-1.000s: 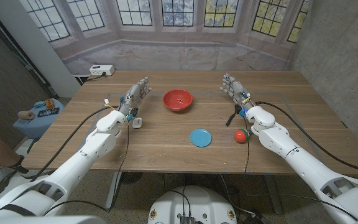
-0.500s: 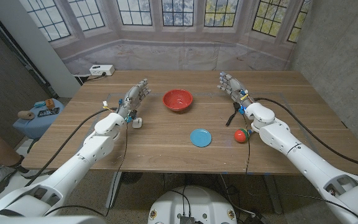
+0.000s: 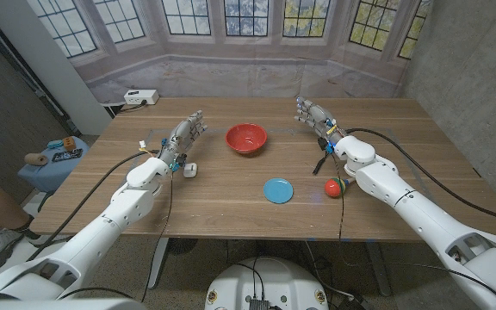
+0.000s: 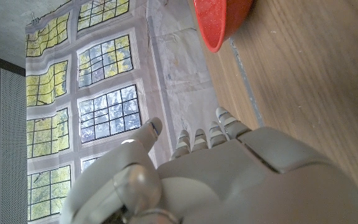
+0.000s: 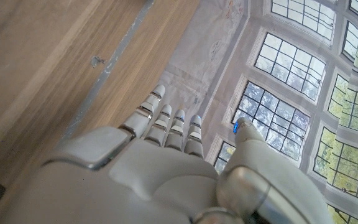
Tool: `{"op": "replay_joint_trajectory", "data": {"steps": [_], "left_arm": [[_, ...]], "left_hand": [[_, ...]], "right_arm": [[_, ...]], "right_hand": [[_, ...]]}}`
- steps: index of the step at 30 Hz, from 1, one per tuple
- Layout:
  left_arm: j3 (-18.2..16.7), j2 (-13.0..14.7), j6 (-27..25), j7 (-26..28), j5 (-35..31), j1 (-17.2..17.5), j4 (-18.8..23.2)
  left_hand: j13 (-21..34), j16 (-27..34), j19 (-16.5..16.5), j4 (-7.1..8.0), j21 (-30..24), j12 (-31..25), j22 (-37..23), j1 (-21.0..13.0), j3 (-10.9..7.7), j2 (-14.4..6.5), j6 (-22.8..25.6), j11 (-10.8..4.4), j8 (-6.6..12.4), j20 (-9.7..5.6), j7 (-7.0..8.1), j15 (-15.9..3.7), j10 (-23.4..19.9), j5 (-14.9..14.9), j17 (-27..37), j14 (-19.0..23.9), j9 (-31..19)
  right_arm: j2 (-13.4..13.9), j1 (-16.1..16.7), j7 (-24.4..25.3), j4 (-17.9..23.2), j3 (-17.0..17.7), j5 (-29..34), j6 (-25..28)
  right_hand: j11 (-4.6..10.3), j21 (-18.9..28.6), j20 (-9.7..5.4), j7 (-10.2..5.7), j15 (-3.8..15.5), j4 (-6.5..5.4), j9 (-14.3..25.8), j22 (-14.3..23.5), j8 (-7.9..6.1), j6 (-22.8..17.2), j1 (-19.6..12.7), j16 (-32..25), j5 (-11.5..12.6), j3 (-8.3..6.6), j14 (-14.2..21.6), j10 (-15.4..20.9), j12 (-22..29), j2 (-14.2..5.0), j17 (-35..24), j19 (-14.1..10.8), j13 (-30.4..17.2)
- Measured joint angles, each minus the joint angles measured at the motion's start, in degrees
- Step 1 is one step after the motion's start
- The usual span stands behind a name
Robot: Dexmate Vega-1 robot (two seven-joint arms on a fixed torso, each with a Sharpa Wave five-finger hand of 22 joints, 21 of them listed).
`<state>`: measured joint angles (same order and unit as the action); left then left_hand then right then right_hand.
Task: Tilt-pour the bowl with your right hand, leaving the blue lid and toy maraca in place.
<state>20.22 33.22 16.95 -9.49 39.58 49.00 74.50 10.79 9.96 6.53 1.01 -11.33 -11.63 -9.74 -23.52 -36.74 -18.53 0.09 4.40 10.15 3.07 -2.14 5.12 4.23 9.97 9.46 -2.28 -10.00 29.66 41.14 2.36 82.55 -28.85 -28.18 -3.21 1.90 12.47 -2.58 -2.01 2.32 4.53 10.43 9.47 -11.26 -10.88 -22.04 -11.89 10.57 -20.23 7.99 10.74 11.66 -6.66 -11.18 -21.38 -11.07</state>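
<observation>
Two hands are up over the table, and ours to use is the right hand, fingers spread and holding nothing, near the far edge. From it the red bowl lies at about eight o'clock, well apart, upright on the wood. We judge the left hand, also open and empty, a little nearer the bowl. The blue lid and toy maraca lie toward our near edge, outside the direct reach line.
</observation>
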Motion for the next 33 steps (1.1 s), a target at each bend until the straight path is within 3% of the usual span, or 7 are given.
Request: {"op": "replay_joint_trajectory", "data": {"steps": [18,27,33], "left_arm": [[-0.4,0.5,0.1,-0.6,0.5,0.6,0.2],[-0.4,0.5,0.3,-0.7,0.7,1.1,0.5],[-0.5,0.5,0.5,-0.7,0.8,1.8,1.1]], "left_hand": [[0.0,0.0,-0.3,-0.39,0.0,0.0,0.0,0.0,0.08,0.0,0.0,0.31,-0.07,0.31,0.0,0.3,0.3,0.0,0.0,-0.3,0.0],[0.0,0.0,-0.3,-0.39,0.0,0.0,0.0,0.0,0.08,0.0,0.0,0.31,-0.07,0.31,0.0,0.3,0.3,0.0,0.0,-0.3,0.0],[0.0,0.0,-0.3,-0.46,0.0,0.0,-0.2,0.0,0.0,0.0,0.0,0.31,-0.07,0.31,0.0,0.3,0.3,0.0,0.0,-0.3,0.0]], "right_arm": [[-0.4,-5.3,-1.6,-0.5,-3.7,3.6,5.4],[-0.4,-6.1,-2.2,-0.2,-4.1,4.3,7.0],[0.1,-6.8,-1.9,1.9,-5.1,5.1,9.6]], "right_hand": [[-0.74,0.0,-0.08,1.32,-0.05,1.89,0.0,0.0,-0.4,-2.4,-1.6,-0.9,-0.2,0.15,2.6,2.5,0.4,-0.07,0.0,-2.8,0.0],[-1.69,0.0,-0.06,2.13,-0.04,3.38,0.0,0.0,-0.84,-4.8,-2.6,-1.6,-0.2,0.06,5.5,5.5,0.9,0.22,0.0,-5.0,0.0],[-3.17,0.3,-0.19,2.94,-0.02,4.11,0.0,0.3,-0.84,-7.1,-3.9,-2.1,-0.2,0.32,7.8,7.7,1.3,0.99,0.0,-7.2,-0.3]]}}
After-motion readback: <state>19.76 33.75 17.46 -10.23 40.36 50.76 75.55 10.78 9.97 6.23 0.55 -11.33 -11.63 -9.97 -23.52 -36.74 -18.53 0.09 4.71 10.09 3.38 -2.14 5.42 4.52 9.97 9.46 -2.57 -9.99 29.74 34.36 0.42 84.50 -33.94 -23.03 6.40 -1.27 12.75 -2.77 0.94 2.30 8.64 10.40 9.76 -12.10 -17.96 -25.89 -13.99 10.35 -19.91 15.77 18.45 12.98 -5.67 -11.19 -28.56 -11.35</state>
